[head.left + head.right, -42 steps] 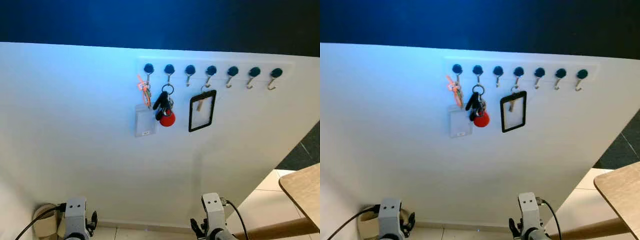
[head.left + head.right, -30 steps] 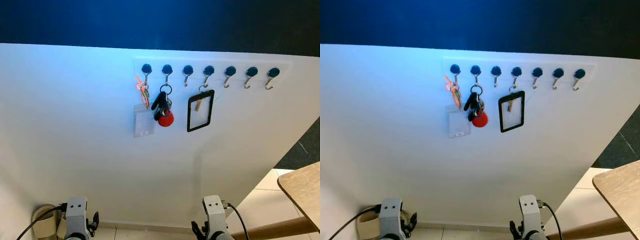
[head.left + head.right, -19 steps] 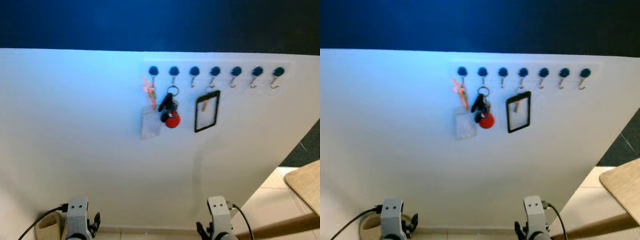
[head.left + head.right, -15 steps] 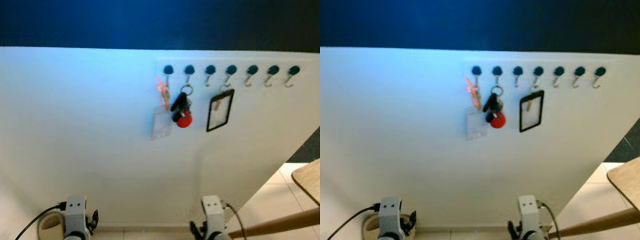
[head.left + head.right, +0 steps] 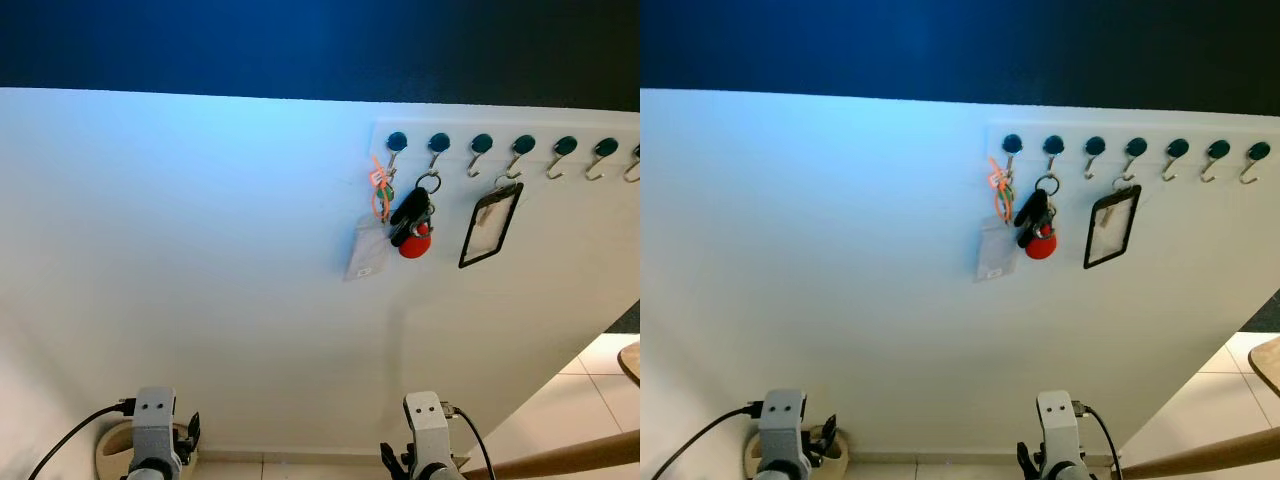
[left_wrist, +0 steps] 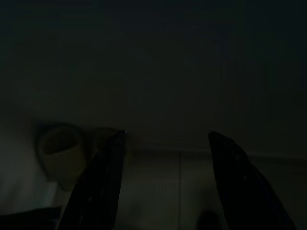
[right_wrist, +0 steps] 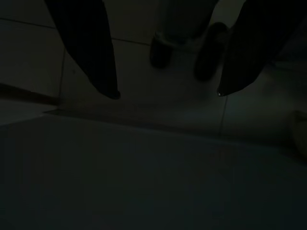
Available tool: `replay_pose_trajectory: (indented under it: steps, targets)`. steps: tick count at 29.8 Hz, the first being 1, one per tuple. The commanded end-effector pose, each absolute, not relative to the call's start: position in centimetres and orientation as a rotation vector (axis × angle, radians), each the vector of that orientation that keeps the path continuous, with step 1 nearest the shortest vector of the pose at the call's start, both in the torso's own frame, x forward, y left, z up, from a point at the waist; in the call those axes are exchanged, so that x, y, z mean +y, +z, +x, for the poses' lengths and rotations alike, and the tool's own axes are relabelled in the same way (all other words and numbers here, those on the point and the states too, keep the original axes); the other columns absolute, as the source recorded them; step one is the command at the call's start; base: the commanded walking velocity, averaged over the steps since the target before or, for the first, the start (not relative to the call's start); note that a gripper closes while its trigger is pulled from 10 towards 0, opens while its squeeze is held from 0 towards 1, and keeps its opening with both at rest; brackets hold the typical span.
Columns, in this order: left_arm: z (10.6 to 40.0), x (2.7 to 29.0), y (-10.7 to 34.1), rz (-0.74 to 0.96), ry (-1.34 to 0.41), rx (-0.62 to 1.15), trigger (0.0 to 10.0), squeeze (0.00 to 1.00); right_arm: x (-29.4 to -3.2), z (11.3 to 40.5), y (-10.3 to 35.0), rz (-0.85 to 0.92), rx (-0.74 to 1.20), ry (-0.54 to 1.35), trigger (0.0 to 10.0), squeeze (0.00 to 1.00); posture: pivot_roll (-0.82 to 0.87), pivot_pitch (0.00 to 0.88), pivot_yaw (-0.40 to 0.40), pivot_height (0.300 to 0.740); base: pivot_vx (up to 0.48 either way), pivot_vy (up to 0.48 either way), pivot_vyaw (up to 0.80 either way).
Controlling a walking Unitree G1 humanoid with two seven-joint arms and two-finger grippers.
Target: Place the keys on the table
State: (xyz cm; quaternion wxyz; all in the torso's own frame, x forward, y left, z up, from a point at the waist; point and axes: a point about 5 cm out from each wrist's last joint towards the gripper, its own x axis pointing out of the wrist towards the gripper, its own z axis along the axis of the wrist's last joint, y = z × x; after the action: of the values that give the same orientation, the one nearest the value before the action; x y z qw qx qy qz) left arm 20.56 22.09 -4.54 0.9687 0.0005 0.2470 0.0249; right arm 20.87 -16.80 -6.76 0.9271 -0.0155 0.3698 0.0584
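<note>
The keys [image 5: 411, 218], a dark bunch with a red round fob on a ring, hang from the second hook of a row of blue-capped hooks [image 5: 481, 143] on the white wall panel [image 5: 200, 250], high up and to the right of the robot's midline. Just beside them on the first hook hangs a clear card sleeve with an orange loop [image 5: 368, 235], and on the far side, from the fourth hook, a black-framed badge holder [image 5: 489, 224]. Both arms hang low near the floor: the left hand [image 6: 163, 139] has its fingers spread, pointing toward the base of the wall near a pale round pot [image 6: 60, 152], and the right hand [image 7: 165, 93] is likewise spread over the floor tiles. The step in hand looks like the approach and reach, not yet a grasp. To do it well, the robot should square up so the bunch sits ahead of the right arm, then raise that hand with fingers spread and come in from below and in front. It should close on the ring or the dark key heads rather than the swinging fob, and keep clear of the orange loop. Lifting up and outward should free the ring from the hook's curl; pulling straight back may snag. The wooden tabletop [image 5: 632, 360] shows at the far right edge, so a turn to the right would follow
</note>
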Motion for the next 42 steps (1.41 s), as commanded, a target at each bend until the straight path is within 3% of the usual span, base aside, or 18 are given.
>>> replay_pose_trajectory:
  steps: [1,42]
  targets:
    - [20.1,22.0,-4.8,0.013,0.037,0.508,10.0,0.0,-16.9,20.7,-6.9,-0.034,0.768,0.114,10.0,0.0,0.07,0.055,-0.007,0.74,0.0,-0.48,0.0]
    - [19.1,23.0,-5.4,-0.003,0.152,0.546,10.0,0.0,-18.5,20.0,-7.1,-0.06,0.776,0.07,10.0,0.0,0.06,0.039,-0.035,0.74,0.0,-0.012,0.0]
